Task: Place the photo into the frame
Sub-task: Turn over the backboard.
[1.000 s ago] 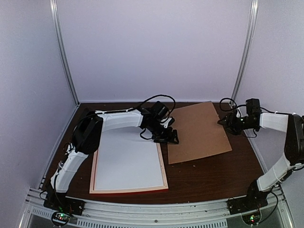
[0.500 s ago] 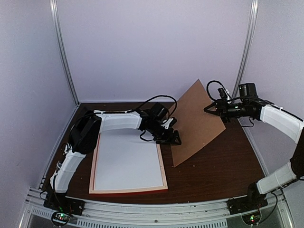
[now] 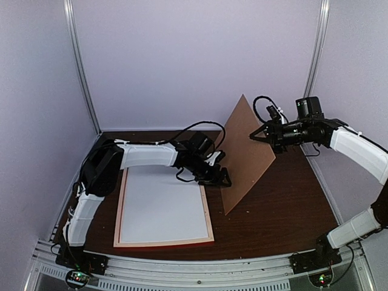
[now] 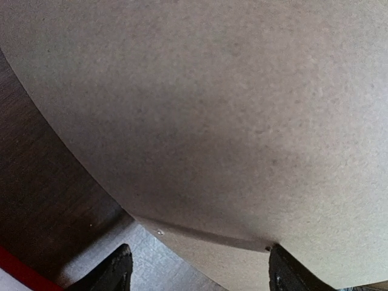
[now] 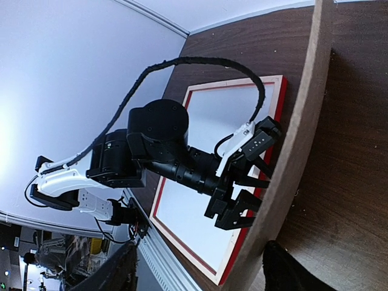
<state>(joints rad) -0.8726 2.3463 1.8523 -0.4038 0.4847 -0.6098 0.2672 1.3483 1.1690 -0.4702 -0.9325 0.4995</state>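
The frame [image 3: 163, 243] lies flat at near left, a white sheet [image 3: 160, 206] inside. The left gripper [image 3: 223, 177] is spread wide at the tilted brown board [image 3: 242, 151]. The right gripper [image 3: 262, 132], fingers apart, straddles its top edge.

Backing board [image 3: 245, 154] matt, fibrous (hardboard, probably); frame [image 3: 163, 243] painted red.
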